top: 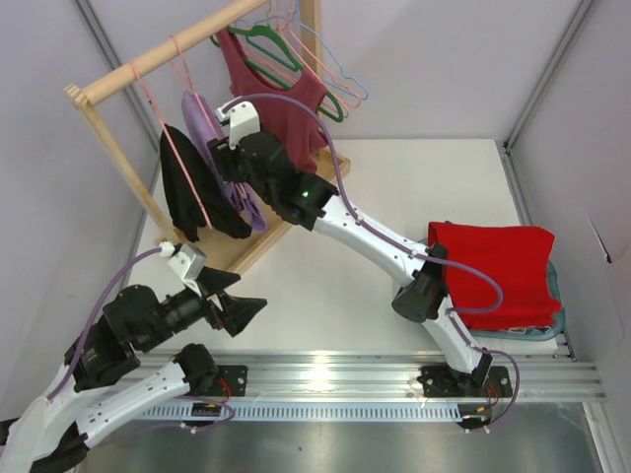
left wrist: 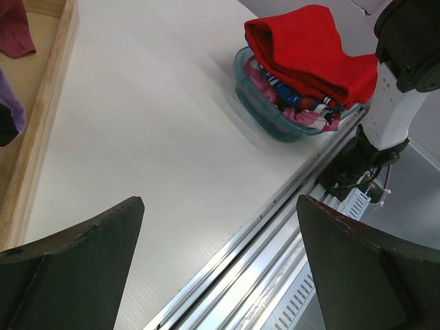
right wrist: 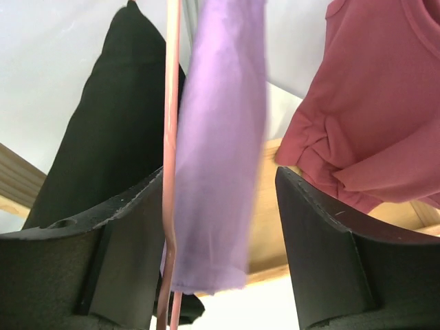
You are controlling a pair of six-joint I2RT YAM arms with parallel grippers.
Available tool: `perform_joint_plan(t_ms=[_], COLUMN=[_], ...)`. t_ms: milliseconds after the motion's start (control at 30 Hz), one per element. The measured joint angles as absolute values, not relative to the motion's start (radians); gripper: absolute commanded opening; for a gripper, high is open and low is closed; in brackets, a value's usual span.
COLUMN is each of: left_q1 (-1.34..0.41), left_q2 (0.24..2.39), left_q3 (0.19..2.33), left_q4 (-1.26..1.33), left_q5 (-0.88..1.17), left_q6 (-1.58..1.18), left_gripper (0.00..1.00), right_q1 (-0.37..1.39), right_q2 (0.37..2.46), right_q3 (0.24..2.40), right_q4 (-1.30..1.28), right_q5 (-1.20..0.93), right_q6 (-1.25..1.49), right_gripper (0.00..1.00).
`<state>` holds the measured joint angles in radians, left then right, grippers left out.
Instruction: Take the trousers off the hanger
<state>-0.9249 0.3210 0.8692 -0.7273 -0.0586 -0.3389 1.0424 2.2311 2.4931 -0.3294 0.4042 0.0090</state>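
Note:
The lilac trousers [top: 202,123] hang folded over the pale pink hanger [top: 183,158] on the wooden rack [top: 108,89]. My right gripper [top: 227,163] is pushed in among the hanging clothes beside them. In the right wrist view the lower end of the trousers [right wrist: 220,137] and a thin bar of the hanger [right wrist: 170,137] hang between the jaws of the right gripper [right wrist: 220,234]. The jaws stand open, with a gap on the right side of the cloth. My left gripper [top: 242,310] hovers high over the near left of the table, open and holding nothing [left wrist: 220,261].
A black garment [top: 187,197] hangs left of the trousers and a maroon top [top: 281,94] on a green hanger [top: 286,59] to their right, with a light blue hanger [top: 340,74] behind. A basin [left wrist: 275,117] piled with a red cloth [top: 498,261] stands at the near right.

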Motion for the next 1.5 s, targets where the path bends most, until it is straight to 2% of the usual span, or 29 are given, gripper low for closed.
perform_joint_plan(t_ms=[333,700,833,967,1233,1400,1500], left_q1=[-0.925,-0.925,-0.925,-0.925,-0.925,-0.925,-0.925], left_q2=[0.321,0.321,0.321,0.319,0.318,0.318,0.318], left_q3=[0.864,0.850,0.845,0.845,0.838,0.832,0.831], left_q4=[-0.721,-0.719,-0.719,-0.719,-0.715,-0.714,-0.712], left_q5=[-0.061,-0.060,-0.060,-0.060,-0.060,-0.059,-0.059], left_q6=[-0.339,-0.340,-0.340,-0.340,-0.340,-0.340,-0.340], left_gripper=[0.99,0.99,0.99,0.99,0.99,1.00,0.99], right_q1=[1.044,1.053,1.055,1.055,1.056,1.056,1.057], right_q2=[2.231,2.231,2.231,2.231,2.220,2.211,2.210], right_q3=[2.499,2.501,2.501,2.503,2.512,2.514,2.515], right_q4=[-0.368,-0.358,-0.353,-0.345,-0.316,-0.313,-0.315], right_q5=[0.404,0.409,0.403,0.406,0.445,0.457,0.455], right_q6=[0.010,-0.020,-0.020,-0.019,-0.017,-0.019,-0.021], right_gripper=[0.64,0.45,0.46,0.53,0.52,0.46,0.34])
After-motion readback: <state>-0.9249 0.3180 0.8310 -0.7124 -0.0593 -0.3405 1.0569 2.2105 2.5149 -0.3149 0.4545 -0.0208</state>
